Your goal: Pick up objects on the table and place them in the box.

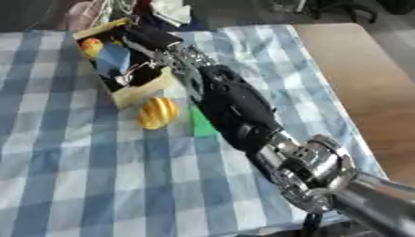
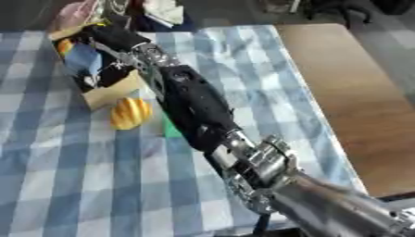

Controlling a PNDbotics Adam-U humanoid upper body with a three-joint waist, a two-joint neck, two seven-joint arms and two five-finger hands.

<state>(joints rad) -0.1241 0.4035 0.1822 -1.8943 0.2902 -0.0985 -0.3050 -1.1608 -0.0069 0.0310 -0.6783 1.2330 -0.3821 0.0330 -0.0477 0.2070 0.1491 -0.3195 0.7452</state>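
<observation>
Where the blue-and-white checked tablecloth (image 1: 73, 176) covers the table, a cardboard box (image 1: 139, 90) is seen at the far left, set askew with its open top turned toward the camera. Inside the box, a round yellow and red object (image 1: 91, 46) is lodged in the upper left corner, and a blue item (image 1: 114, 59) lies just beside it, with dark contents and a few thin wires below that cannot be made out. Just in front of the box's near wall, a yellow ribbed object shaped like a small pumpkin or gourd (image 1: 157, 112) rests on the cloth, close to the cardboard; whether it touches the wall cannot be told. To its right, a green block (image 1: 201, 125) lies on the cloth, partly hidden under the arm. The right arm (image 1: 243, 115) is stretched diagonally from the lower right corner up to the box, with a silver joint nearest the camera and a black forearm beyond it. The right hand (image 1: 150, 38) is held over the open box, near its middle, but it shows only as a dark shape, so it cannot be told how its fingers are set or whether anything is held. Bare wooden tabletop (image 1: 365, 83) is exposed beyond the cloth's right edge. The left hand appears in neither view.
</observation>
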